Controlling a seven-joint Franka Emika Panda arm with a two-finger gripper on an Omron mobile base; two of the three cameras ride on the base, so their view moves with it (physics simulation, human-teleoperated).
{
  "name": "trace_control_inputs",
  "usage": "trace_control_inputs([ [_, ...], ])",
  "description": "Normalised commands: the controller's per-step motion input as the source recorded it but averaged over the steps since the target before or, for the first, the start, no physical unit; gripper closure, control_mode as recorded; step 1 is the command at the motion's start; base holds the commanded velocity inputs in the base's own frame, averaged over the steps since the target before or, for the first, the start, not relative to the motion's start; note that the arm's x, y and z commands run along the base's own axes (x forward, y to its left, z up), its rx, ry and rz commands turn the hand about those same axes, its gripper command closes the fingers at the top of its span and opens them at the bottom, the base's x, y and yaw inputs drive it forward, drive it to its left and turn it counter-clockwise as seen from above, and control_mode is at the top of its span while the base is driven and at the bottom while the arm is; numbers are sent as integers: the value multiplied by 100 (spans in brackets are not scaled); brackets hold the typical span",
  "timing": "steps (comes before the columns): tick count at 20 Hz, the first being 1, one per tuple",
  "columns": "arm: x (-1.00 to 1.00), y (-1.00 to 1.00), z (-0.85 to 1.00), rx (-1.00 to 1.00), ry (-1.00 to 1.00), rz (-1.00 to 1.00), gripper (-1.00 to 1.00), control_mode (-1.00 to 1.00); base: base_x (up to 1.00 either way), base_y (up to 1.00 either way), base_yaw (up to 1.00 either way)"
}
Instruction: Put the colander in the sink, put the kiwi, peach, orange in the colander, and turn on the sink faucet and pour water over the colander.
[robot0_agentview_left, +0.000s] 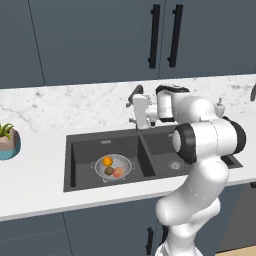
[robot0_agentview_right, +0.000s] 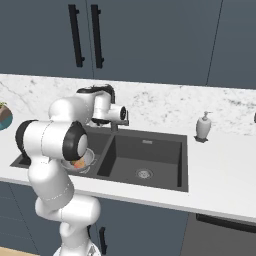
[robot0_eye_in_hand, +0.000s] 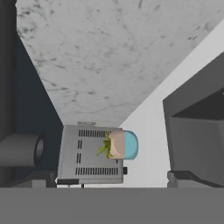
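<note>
Fruit loaded, tap next: the claw (robot0_agentview_left: 134, 111), jaws wide and empty, hovers at the sink faucet (robot0_agentview_left: 134, 95). Below it, in the sink (robot0_agentview_left: 80, 150), the colander (robot0_agentview_left: 114, 167) holds kiwi (robot0_agentview_left: 108, 171), peach (robot0_agentview_left: 118, 172) and orange (robot0_agentview_left: 107, 161). Nudging the lever comes next.

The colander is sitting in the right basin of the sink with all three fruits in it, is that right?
Not quite. The colander holds the orange, kiwi and peach, but it sits in the left basin of the sink, as the left base view shows.
</note>
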Motion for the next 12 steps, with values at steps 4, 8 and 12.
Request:
trace_control_inputs([
  [4,44,-6,6,0,7,0,-100,-100,0,0,0],
  [8,49,-6,10,4,6,0,-100,-100,0,0,0],
  [12,52,-9,11,10,5,0,-100,-100,0,0,0],
])
